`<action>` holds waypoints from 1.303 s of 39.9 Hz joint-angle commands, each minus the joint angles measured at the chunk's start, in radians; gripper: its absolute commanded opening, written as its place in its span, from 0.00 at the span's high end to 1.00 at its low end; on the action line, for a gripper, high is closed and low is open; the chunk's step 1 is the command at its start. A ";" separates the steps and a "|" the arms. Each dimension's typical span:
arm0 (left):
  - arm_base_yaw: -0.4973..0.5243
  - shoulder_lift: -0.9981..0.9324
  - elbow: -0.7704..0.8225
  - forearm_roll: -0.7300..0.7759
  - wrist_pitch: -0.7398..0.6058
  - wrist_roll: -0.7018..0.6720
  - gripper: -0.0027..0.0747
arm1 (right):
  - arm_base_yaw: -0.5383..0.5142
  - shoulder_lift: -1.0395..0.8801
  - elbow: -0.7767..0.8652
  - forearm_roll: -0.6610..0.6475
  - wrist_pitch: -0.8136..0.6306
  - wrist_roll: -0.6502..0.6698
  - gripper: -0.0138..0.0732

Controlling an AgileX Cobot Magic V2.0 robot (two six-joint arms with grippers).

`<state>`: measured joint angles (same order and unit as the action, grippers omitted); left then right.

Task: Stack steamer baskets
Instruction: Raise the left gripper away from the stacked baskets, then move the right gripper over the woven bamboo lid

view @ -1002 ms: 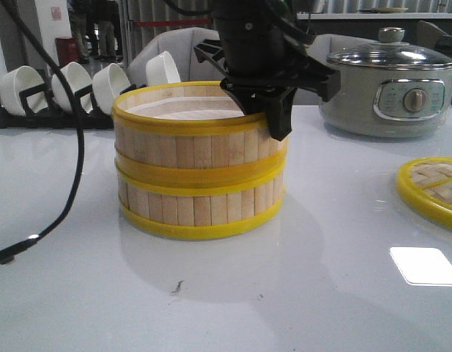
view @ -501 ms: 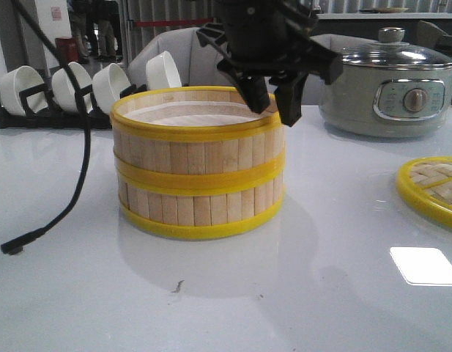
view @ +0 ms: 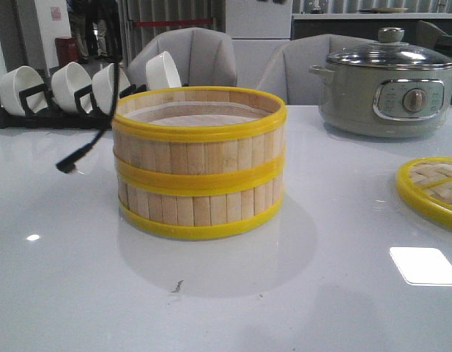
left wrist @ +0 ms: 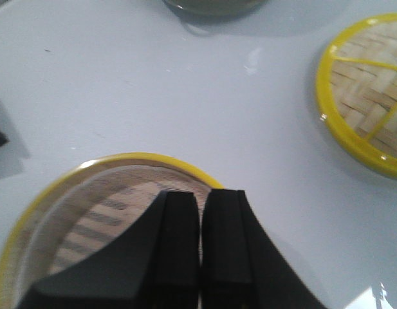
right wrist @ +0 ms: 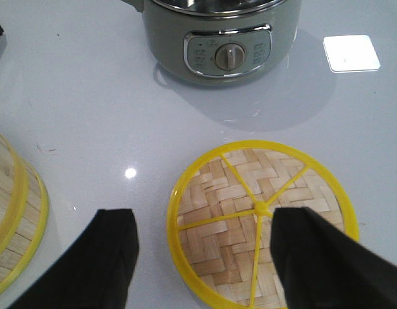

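Two steamer baskets stand stacked in the middle of the table, the upper basket (view: 200, 143) squarely on the lower basket (view: 200, 207). Neither gripper shows in the front view. In the left wrist view my left gripper (left wrist: 200, 194) is shut and empty, raised above the upper basket's yellow rim (left wrist: 153, 158), with its lined inside visible below. My right gripper (right wrist: 208, 219) is open and holds nothing. It hovers over the flat woven lid (right wrist: 230, 193), and the edge of the stacked baskets (right wrist: 11, 212) shows off to one side.
The woven lid (view: 431, 187) lies flat at the right edge of the table. A grey electric pot (view: 390, 88) stands at the back right. A rack of white bowls (view: 64, 88) is at the back left. A black cable end (view: 68, 166) hangs just left of the stack.
My left gripper has let go of the upper basket's rim, risen out of the front view and shut. The hanging cable end has lifted off the table.
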<state>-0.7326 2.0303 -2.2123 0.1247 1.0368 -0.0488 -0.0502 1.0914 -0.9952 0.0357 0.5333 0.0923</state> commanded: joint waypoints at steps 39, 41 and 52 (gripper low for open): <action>0.634 -1.029 1.041 0.024 -0.396 -0.135 0.85 | -0.002 -0.018 -0.037 -0.005 -0.061 -0.005 0.21; 0.634 -1.071 1.120 0.005 -0.427 -0.137 0.85 | 0.001 -0.018 -0.037 -0.005 -0.061 -0.005 0.21; 0.634 -1.274 1.458 -0.036 -0.601 -0.137 0.85 | 0.001 -0.015 -0.037 -0.004 -0.061 -0.005 0.21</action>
<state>-0.1009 0.8100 -0.8030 0.0997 0.5668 -0.1751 -0.0502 1.0914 -0.9952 0.0357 0.5383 0.0941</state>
